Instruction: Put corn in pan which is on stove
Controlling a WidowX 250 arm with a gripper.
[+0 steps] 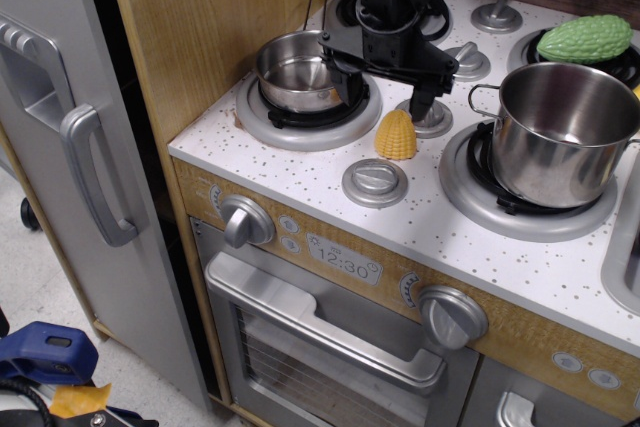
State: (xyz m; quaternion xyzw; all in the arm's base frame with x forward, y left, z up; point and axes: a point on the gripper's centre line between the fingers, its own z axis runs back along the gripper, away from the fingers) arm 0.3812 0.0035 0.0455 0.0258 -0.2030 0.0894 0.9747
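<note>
The yellow ribbed corn (396,135) stands upright on the white speckled stove (300,162), between the two front burners. The small shiny pan (296,70) with its wire loop handle sits on the front left burner and looks empty. My black gripper (385,92) hangs open just behind and above the corn. One finger is over the pan's right rim, the other beside a silver knob. It holds nothing.
A bigger steel pot (563,130) sits on the front right burner. A green bumpy toy vegetable (585,38) lies on the back right burner. Silver knobs (376,182) stand around the corn. A wooden wall (210,17) rises left of the pan.
</note>
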